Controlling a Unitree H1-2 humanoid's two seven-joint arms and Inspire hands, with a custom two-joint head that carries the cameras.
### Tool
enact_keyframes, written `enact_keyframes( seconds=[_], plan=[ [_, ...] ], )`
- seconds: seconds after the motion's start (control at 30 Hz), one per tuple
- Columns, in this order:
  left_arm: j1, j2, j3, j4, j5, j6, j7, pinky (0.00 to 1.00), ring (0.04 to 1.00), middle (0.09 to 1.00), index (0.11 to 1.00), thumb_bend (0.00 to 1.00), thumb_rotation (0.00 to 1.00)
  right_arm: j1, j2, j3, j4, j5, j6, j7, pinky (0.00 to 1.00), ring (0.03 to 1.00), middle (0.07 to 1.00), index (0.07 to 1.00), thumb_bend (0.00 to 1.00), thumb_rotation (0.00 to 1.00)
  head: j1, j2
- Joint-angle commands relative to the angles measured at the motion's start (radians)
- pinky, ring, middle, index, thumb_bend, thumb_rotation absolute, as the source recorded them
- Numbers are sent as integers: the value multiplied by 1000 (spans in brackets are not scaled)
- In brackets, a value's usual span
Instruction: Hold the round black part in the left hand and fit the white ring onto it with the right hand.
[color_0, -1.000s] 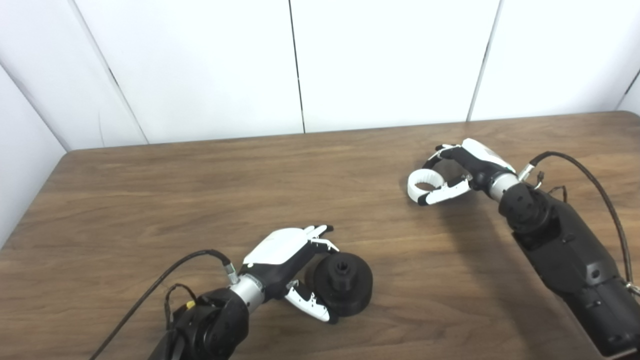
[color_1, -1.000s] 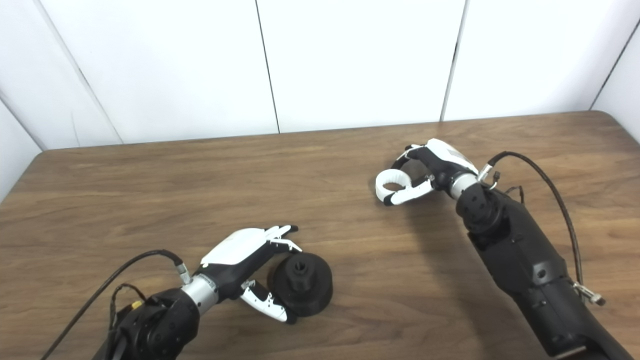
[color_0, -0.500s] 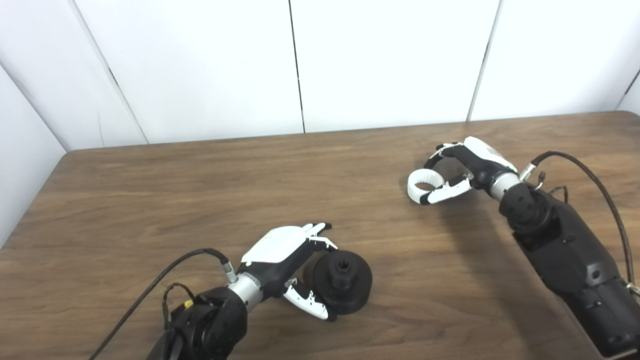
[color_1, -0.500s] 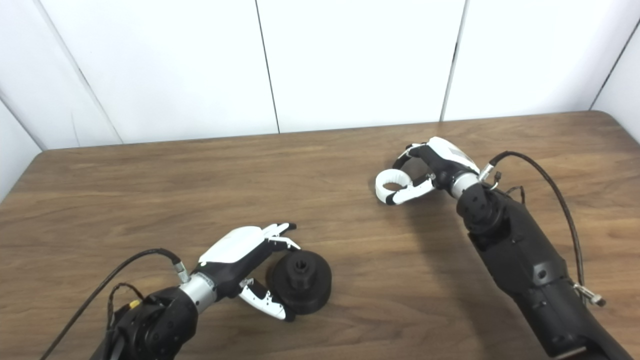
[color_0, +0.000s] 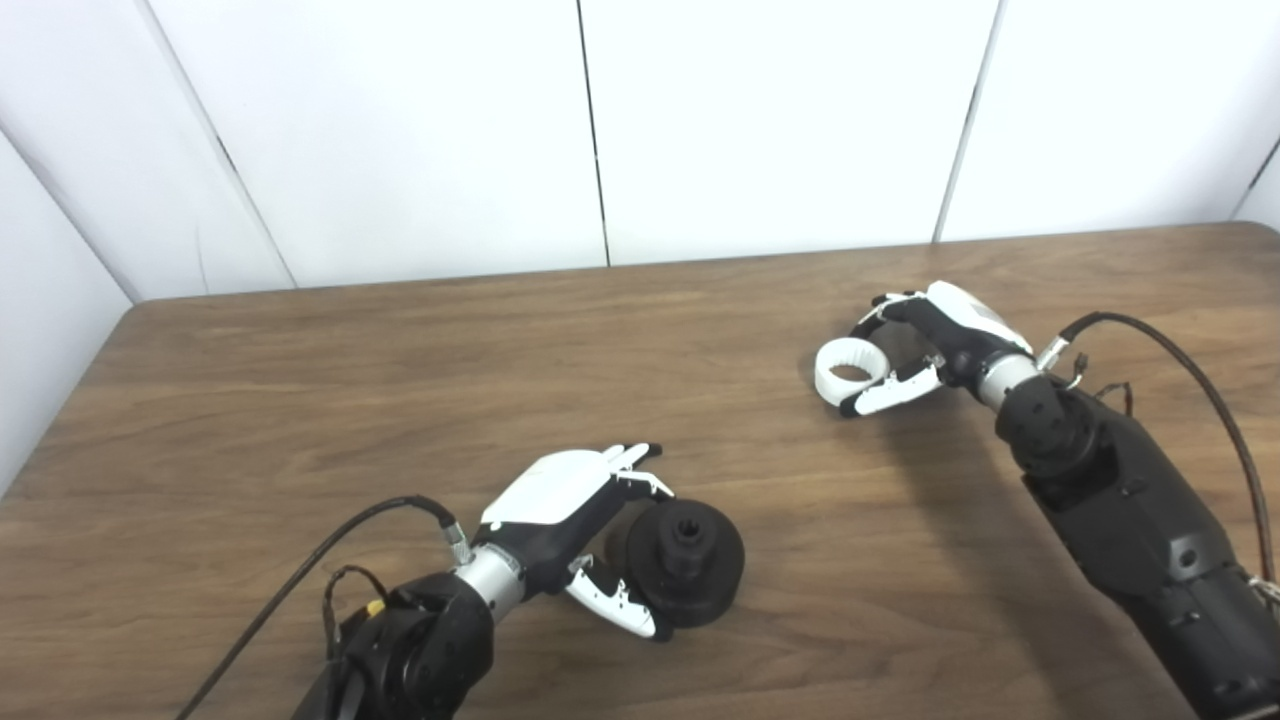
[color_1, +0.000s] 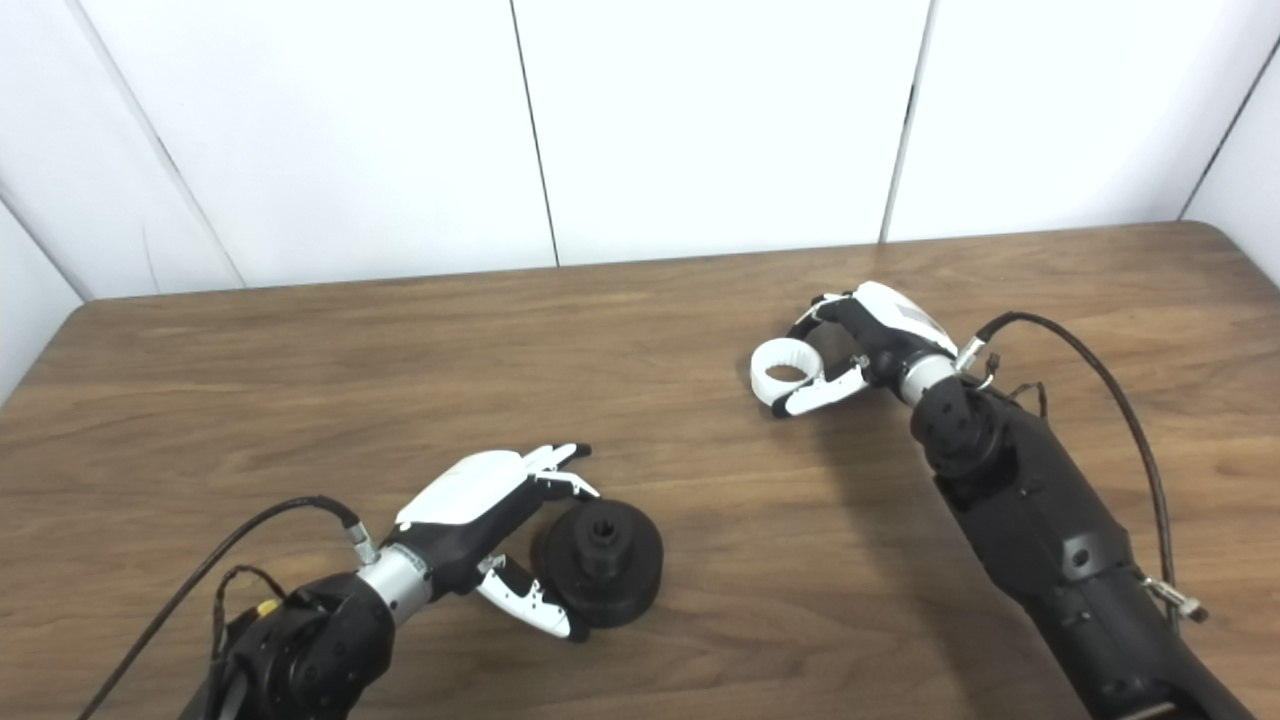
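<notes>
**A:** Black plastic, round and squat, with a raised hub and a socket in its top: that is the round black part (color_0: 685, 562), sitting flat on the brown wooden table (color_0: 400, 380) near the front edge. The left hand (color_0: 570, 520) cups its left side, fingers arched over the rim and thumb low against the wall. I judge it a loose grasp forming; the part is not lifted, and I cannot tell whether the fingers press it.

**B:** And the white plastic ring (color_1: 784, 366)?

**A:** It lies on the table toward the far right, well apart from the black part. The right hand (color_1: 862, 345) is curled about it, thumb touching the near side and fingers bent over the far side. Contact on the far side is too small to make out, so I cannot tell if the ring is truly pinched.

**B:** So which step is this?

**A:** Both pickups, I would say, with neither thing raised.

**B:** And next?

**A:** Each hand needs to firm its hold and lift. Then the right must carry the ring across and bring its opening level over the hub. A tilted ring would likely jam.
</notes>
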Motion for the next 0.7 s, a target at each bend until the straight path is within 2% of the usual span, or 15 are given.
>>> enact_keyframes(
  seconds=[0.0, 0.67],
  plan=[
    [-22, 6, 11, -24, 4, -15, 5, 916, 1000, 1000, 704, 929, 265, -49, -1, -8, -16, -15, -36, -31, 936, 1000, 927, 672, 874, 251, -2, 1],
    [-22, 5, 14, -18, 1, -10, 2, 913, 1000, 1000, 702, 932, 267, -49, 9, -23, -4, -12, -63, -58, 912, 985, 912, 641, 857, 234, -1, 1]
  ],
)
